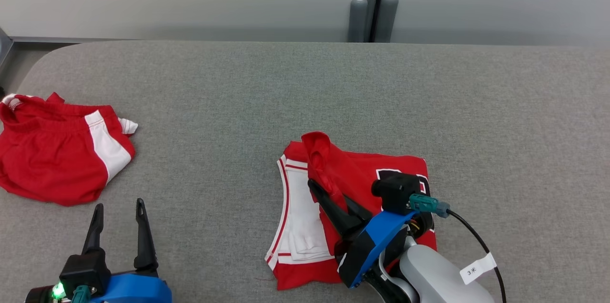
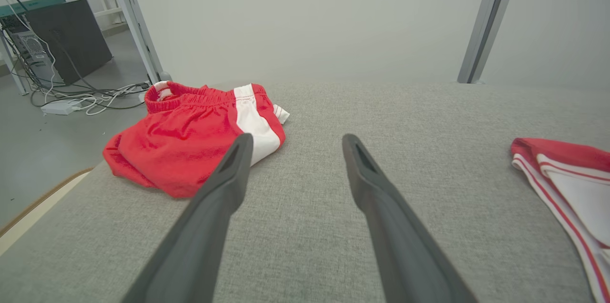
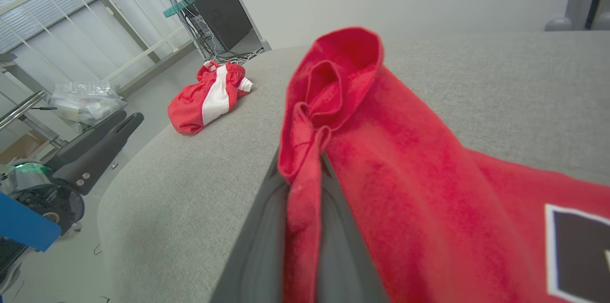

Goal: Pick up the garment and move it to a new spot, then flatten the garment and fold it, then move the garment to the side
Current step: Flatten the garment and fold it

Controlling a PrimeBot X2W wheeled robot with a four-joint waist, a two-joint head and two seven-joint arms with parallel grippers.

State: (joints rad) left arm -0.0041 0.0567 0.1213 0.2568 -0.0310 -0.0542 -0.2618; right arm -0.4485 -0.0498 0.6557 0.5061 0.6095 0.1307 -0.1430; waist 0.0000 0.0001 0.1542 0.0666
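Observation:
A red jersey [image 1: 352,174] with white trim and a dark patch lies partly folded near the middle of the grey table. My right gripper [image 1: 317,188] is shut on a red edge of the jersey [image 3: 329,103], which bunches up above its fingertips. In the left wrist view the jersey's white-trimmed edge [image 2: 567,184] shows at the right. My left gripper [image 1: 119,207] stands open at the lower left, nothing between its fingers [image 2: 228,169], just short of the red shorts.
Red shorts [image 1: 57,150] with a white side stripe lie crumpled at the table's left edge [image 2: 190,136]. The grey padded table [image 1: 333,84] has free room at the back and right. A wall and a grey post [image 1: 376,3] stand behind.

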